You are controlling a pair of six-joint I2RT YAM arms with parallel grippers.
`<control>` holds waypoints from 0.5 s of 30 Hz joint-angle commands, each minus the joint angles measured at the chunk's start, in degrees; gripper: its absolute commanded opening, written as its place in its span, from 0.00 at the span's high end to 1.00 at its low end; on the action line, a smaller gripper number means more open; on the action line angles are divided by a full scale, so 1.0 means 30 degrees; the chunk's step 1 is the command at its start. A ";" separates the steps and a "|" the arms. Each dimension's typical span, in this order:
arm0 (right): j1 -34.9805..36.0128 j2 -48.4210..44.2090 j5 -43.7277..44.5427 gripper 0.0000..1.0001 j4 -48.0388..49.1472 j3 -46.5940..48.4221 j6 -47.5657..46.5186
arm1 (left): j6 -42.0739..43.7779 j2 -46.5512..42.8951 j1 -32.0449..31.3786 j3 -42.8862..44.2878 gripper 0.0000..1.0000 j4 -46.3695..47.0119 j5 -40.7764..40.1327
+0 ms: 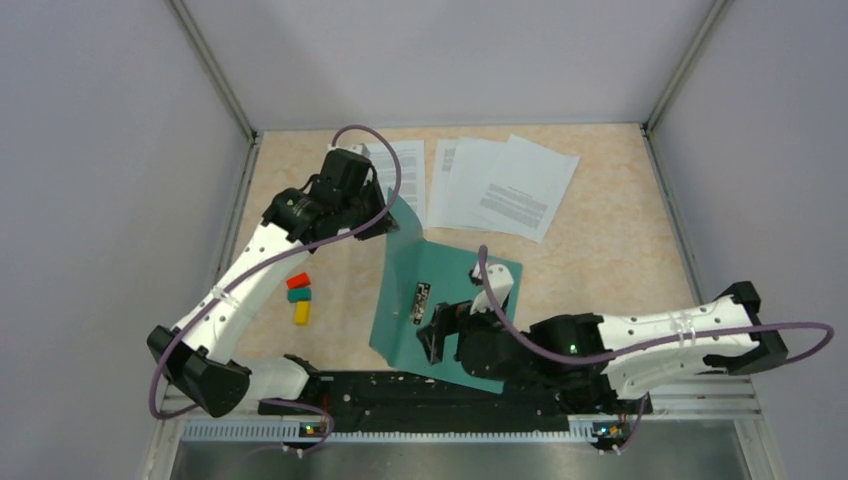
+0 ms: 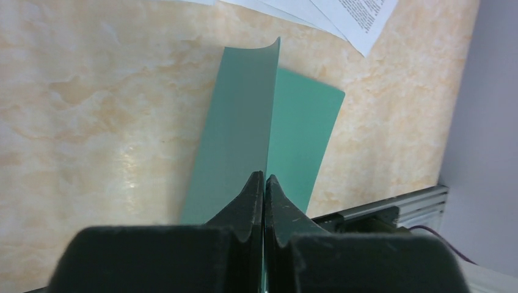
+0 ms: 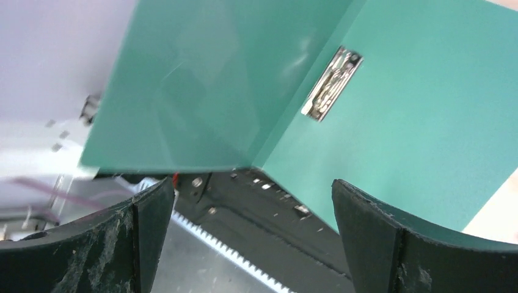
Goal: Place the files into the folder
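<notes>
The teal-green folder (image 1: 455, 290) lies near the table's front, its back panel flat. Its front cover (image 1: 400, 240) stands lifted and bowed. My left gripper (image 1: 385, 222) is shut on the cover's far edge. In the left wrist view the fingertips (image 2: 264, 180) pinch the thin cover (image 2: 241, 122) edge-on. My right gripper (image 1: 432, 335) hovers open at the folder's near edge, holding nothing. Seen from the right wrist, the gripper (image 3: 250, 201) faces the opened folder (image 3: 415, 110) and its metal fastener (image 3: 331, 83). The files (image 1: 510, 185) are fanned out at the back of the table, and they show again in the left wrist view (image 2: 360, 15).
Red, teal and yellow blocks (image 1: 299, 298) sit left of the folder, by the left arm. A black base and toothed metal rail (image 1: 450, 430) run along the near edge. Grey walls close in the table on three sides.
</notes>
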 commanded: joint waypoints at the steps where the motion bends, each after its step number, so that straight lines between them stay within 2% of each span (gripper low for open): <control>1: -0.2813 -0.1205 -0.2180 0.01 -0.1296 -0.1401 0.1524 | -0.2828 -0.0910 0.0197 -0.0985 1.00 0.3138 0.1627; 3: -0.4234 -0.1239 -0.2911 0.01 -0.1800 -0.1452 0.1414 | -0.3587 -0.0945 0.0284 -0.1249 1.00 0.3827 0.1524; 4: -0.5790 -0.1074 -0.3664 0.01 -0.2056 -0.1549 0.1172 | -0.4304 -0.0907 0.0430 -0.1545 1.00 0.4282 0.1389; 6: -0.6898 -0.0706 -0.4176 0.03 -0.2032 -0.1703 0.0900 | -0.4624 -0.0914 0.0600 -0.2214 1.00 0.4974 0.1506; 10: -0.8434 0.0605 -0.4567 0.09 -0.1952 -0.1902 0.0370 | -0.4654 -0.1230 0.1213 -0.4254 1.00 0.6969 0.2753; 15: -0.9423 0.2431 -0.4883 0.14 -0.0564 -0.2095 -0.0597 | -0.2715 -0.1507 0.2149 -0.6078 1.00 0.7754 0.4656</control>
